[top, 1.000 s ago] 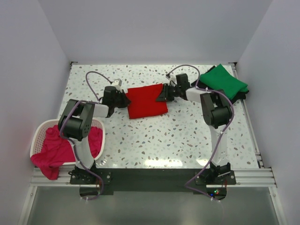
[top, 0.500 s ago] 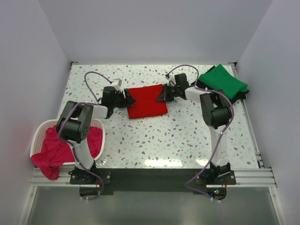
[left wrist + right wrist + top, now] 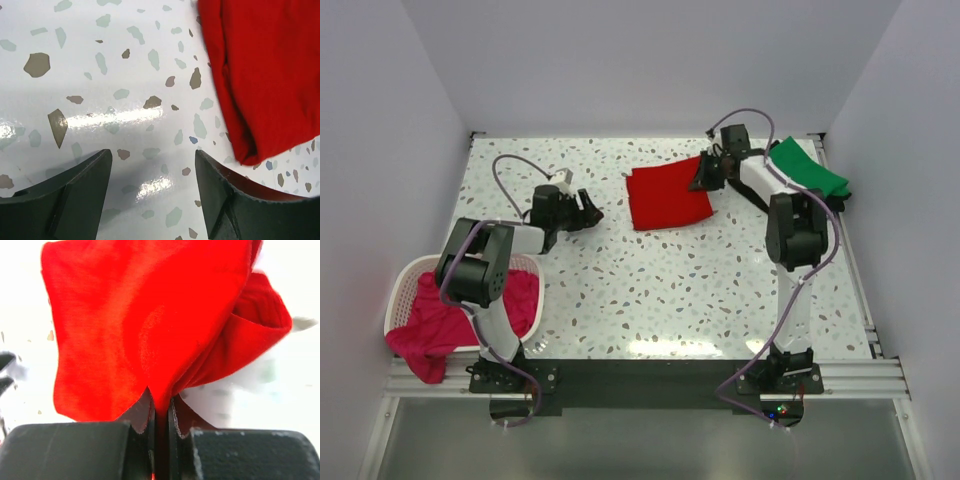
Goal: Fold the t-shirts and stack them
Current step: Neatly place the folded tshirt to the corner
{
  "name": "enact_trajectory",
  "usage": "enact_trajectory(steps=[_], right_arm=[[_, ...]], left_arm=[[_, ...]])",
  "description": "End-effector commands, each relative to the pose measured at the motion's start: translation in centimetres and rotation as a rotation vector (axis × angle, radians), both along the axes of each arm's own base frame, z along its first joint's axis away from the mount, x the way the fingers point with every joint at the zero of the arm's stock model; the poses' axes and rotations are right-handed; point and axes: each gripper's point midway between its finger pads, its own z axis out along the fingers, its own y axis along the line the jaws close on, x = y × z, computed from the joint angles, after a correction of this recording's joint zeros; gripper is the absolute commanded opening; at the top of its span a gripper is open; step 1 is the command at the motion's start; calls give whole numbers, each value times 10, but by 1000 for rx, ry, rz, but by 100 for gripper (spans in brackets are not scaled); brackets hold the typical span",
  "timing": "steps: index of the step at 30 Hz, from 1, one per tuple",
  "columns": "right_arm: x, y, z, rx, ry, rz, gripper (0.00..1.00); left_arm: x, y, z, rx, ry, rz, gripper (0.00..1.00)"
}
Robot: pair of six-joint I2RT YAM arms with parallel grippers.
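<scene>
Your right fingers [image 3: 704,177] are pinched tight on the right edge of the red shirt [image 3: 668,197]. The wrist view shows cloth squeezed between them and bunched into a fold just beyond. The shirt is folded roughly square and lies slightly tilted on the worktop [image 3: 660,290], beyond its centre. Your left fingers [image 3: 590,212] stand wide and hold nothing. They sit low over bare worktop, apart from the shirt's left edge. The green shirt [image 3: 807,168] sits folded at the far right corner, beside your right arm. The pink shirt [image 3: 440,320] is heaped in the basket [image 3: 395,295] at near left, spilling over its near rim.
</scene>
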Motion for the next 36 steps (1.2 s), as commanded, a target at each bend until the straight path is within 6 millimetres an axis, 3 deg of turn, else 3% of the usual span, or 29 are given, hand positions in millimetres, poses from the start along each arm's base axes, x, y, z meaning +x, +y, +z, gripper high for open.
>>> enact_trajectory(steps=[1,18,25,26,31,36], right_arm=[[21,-30,47,-90,-76,-49,0],[92,-105,119,-117,-210,-235,0],[99,-122,163,-77,-301,-277,0],[101,-138,169,-75,-312,-305,0],[100,-152,208,-40,-377,-343,0],[96,-168,233,-16,-421,-371,0]], left_arm=[[4,6,6,-7,-28,8,73],[5,13,-8,-14,-1,15,73],[5,15,-11,-15,5,19,73],[4,15,-11,-15,6,17,73],[3,15,-9,-18,1,16,73],[2,13,-10,-26,4,11,73]])
